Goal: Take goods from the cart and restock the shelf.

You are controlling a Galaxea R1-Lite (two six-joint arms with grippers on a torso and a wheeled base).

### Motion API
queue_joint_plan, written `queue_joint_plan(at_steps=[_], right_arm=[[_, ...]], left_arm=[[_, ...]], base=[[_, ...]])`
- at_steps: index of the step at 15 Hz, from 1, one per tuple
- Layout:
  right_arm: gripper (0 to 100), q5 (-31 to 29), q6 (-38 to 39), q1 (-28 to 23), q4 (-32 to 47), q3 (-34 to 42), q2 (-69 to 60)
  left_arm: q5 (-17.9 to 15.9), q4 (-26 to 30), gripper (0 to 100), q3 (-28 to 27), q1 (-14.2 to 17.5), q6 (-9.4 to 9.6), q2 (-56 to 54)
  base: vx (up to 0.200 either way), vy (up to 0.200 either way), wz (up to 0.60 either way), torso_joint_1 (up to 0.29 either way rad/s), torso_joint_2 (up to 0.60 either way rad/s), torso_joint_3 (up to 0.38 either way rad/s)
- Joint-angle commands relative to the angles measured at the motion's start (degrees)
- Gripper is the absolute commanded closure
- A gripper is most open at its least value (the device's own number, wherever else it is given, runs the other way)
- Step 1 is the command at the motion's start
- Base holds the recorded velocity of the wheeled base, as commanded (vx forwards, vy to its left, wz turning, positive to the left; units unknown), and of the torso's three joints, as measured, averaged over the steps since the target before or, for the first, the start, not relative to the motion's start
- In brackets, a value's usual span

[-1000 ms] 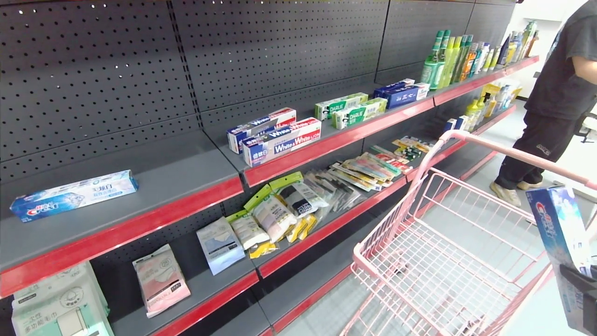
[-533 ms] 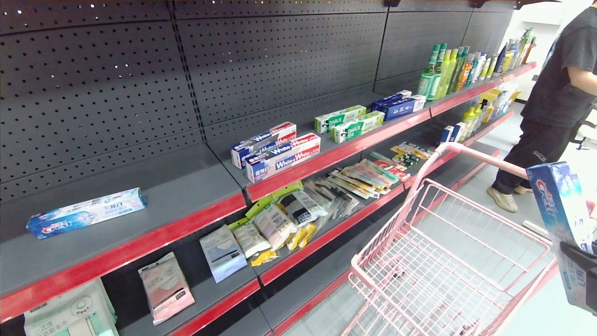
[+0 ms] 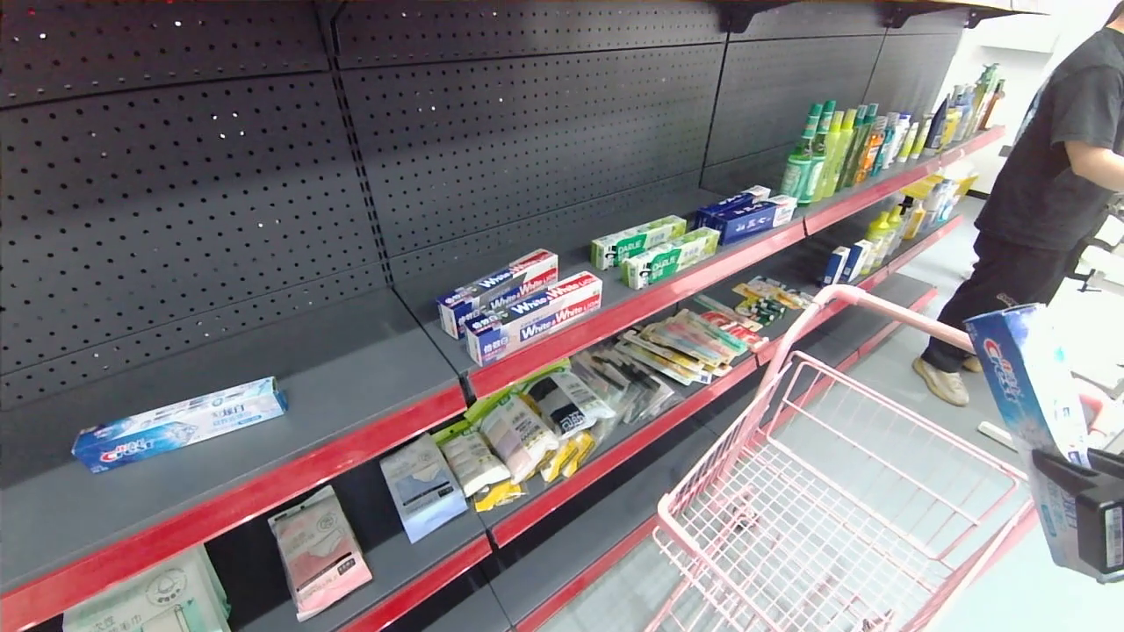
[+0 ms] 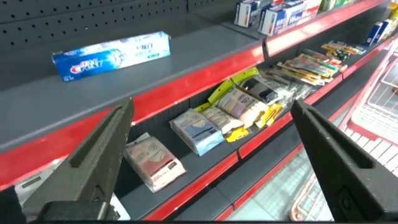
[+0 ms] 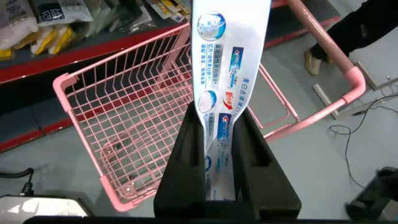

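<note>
1. The upper shelf (image 3: 334, 369) has a wide bare stretch of flat grey board between the lone toothpaste box (image 3: 180, 424) lying flat near its far left and the stacked white, red and blue boxes (image 3: 531, 305) past the upright divider.
2. A glossy red edge strip (image 3: 263, 487) runs along the front lip of each shelf level. Behind stands a dark pegboard panel (image 3: 527, 132) dotted with small holes.
3. The cart (image 3: 887, 307) is pink coated wire with a rounded tube handle. It stands close to the shelf front, and its open basket mesh lies below the right arm.
4. The right gripper (image 5: 219, 112) has its black jaws clamped on the lower part of a long rectangular carton, the held toothpaste box (image 3: 1023, 386). The carton stands nearly upright above the cart's right side, well apart from the shelf.
5. The left gripper (image 4: 212, 104) hangs in front of the shelf's left section with its jaws spread wide and nothing between them.
6. On the lower shelf, soft plastic packets (image 3: 518, 426) overlap in a loose row. Farther right on the upper level are green boxes (image 3: 654, 247) and upright slim bottles (image 3: 834, 145).
</note>
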Motion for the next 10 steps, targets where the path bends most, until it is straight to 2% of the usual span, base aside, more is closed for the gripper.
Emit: queue_joint_plan(at_steps=[1, 7, 10], right_arm=[[100, 0.0, 0.0, 0.0, 0.0, 0.0, 0.9], [100, -0.5, -1.4, -0.3, 0.2, 1.0, 1.3], [100, -0.5, -2.9, -1.4, 0.1, 1.9, 1.6]], left_arm=[[0.0, 0.0, 0, 0.0, 0.0, -0.02, 0.0], [-0.1, 0.0, 0, 0.0, 0.0, -0.02, 0.0], [0.0, 0.0, 0, 0.0, 0.0, -0.02, 0.0]], base=[[0.000, 0.000, 0.00, 0.173, -0.34, -0.188], [0.000, 0.000, 0.00, 0.159, -0.32, -0.164], [0.000, 0.000, 0.00, 0.015, -0.06, -0.019]])
